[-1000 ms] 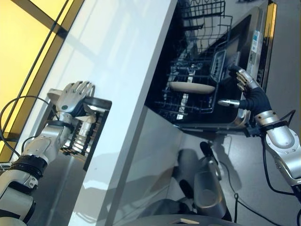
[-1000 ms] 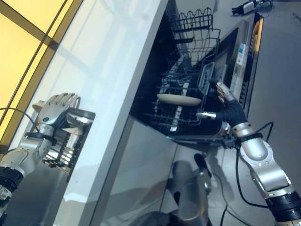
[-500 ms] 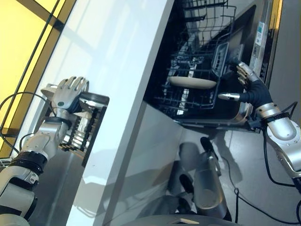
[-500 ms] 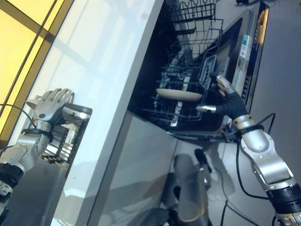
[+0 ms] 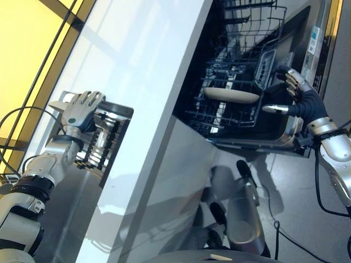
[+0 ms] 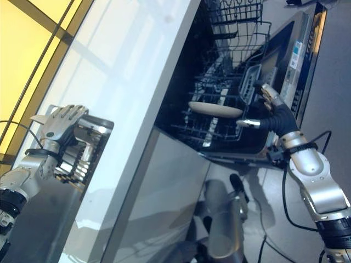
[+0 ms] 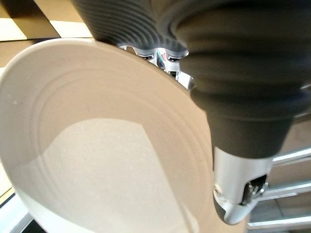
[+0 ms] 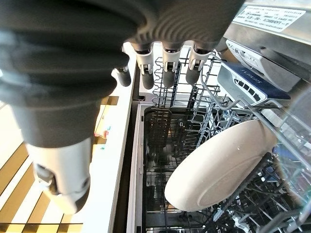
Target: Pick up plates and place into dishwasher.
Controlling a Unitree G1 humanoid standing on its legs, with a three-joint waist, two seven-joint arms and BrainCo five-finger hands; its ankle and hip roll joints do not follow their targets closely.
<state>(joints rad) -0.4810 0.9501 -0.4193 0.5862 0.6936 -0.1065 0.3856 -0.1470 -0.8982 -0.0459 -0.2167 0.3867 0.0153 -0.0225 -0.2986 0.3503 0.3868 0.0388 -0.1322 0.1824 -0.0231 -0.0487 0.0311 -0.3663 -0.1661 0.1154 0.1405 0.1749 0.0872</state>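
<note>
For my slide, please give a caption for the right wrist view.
Open right hand above the dishwasher rack, where one plate stands.

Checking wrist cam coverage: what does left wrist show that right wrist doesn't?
Left wrist view: a cream plate close against the left hand, with drying rack bars behind. Right wrist view: the dishwasher basket with a racked plate standing on edge, and the right hand open, apart from it. Both: a dark hand cover, one plate, wire racking.
</note>
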